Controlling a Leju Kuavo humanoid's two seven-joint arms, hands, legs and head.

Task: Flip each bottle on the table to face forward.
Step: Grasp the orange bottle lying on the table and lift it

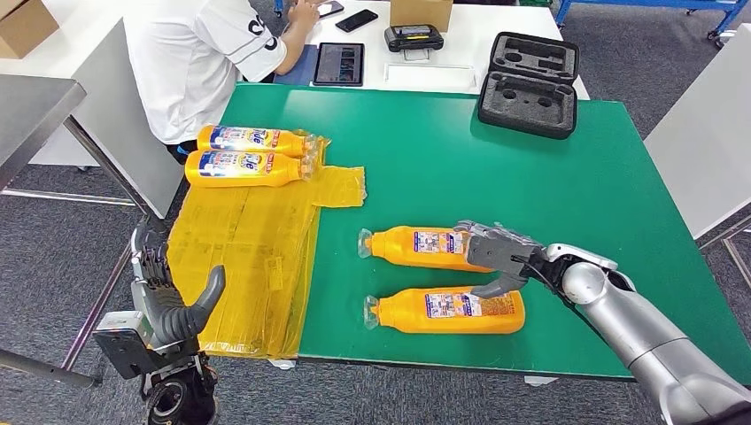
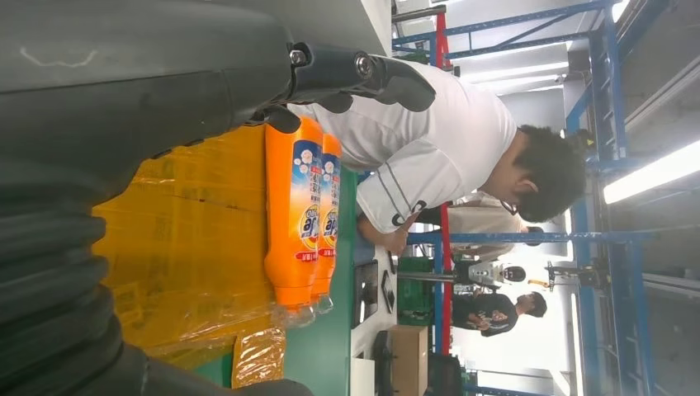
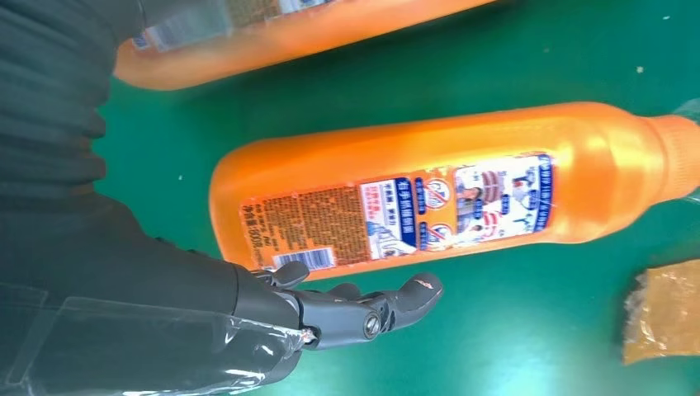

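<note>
The right hand (image 1: 498, 257) hovered with fingers spread, holding nothing, over the far back-label bottle (image 1: 423, 247) at the surface's (image 1: 549, 195) near middle. A partial grip could roll it into the nearer bottle (image 1: 447, 311).

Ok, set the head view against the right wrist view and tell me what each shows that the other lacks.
Head view alone: the two front-label bottles lying on the yellow plastic sheet, the raised left hand, the open foam-lined case, and a seated person in a white shirt.

Right wrist view alone: the far bottle's back label close up, with barcode and fine print.

Both: the right hand, the two back-label bottles beside it, and the green table.
</note>
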